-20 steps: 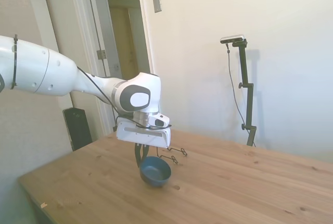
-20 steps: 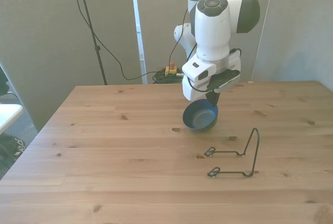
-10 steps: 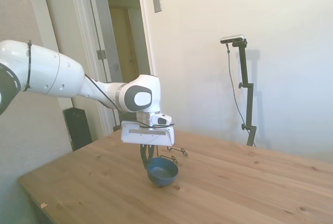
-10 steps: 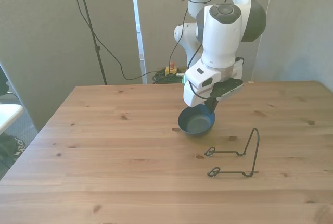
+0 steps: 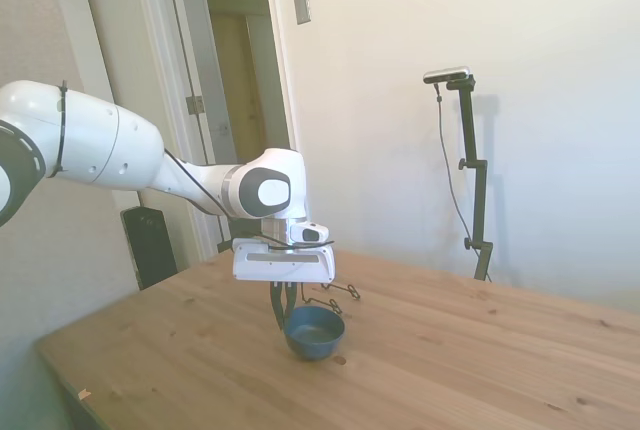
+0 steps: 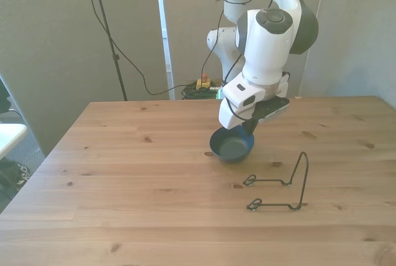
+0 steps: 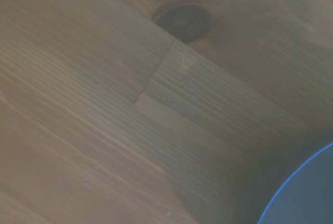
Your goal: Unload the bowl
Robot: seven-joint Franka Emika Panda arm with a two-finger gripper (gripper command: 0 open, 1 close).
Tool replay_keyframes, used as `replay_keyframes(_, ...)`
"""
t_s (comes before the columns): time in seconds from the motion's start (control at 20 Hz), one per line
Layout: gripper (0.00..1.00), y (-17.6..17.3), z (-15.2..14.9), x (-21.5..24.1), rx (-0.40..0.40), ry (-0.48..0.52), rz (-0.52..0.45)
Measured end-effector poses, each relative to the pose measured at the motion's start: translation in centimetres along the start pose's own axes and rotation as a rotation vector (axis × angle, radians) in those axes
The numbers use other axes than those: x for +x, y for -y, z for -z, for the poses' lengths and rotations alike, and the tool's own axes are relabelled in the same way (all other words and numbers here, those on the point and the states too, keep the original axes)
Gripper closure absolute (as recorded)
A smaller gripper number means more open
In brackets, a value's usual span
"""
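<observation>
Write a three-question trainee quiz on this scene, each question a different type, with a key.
1. True or false: the bowl sits inside the black wire rack.
2. Multiple choice: in the front view, the rack lies (A) to the front view's left of the bowl, (B) nearer the camera and to the front view's right of the bowl, (C) under the bowl.
3. Short answer: what is the gripper holding, and by which part?

Key:
1. False; the bowl is apart from the rack, low at the wooden table.
2. B.
3. The bowl, by its rim.
</observation>
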State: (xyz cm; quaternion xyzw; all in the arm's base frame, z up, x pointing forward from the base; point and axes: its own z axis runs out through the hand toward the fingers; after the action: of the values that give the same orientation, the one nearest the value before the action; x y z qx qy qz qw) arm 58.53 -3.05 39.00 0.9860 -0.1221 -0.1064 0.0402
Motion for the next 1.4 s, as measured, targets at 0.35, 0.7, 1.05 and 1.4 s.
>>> replay_keyframes(0.35,0.00,0.8,-0.6,-0.2,-0.013,-0.008,0.019)
replay_keyframes(0.7,0.00,1.1,-0.9,-0.3,-0.013,-0.002,0.026)
replay_keyframes(1.05,0.00,1.3,-0.4,-0.5,-0.003,-0.009,0.032)
replay_keyframes(1.4,0.00,0.9,2.8,-1.0,0.012,-0.066,0.029)
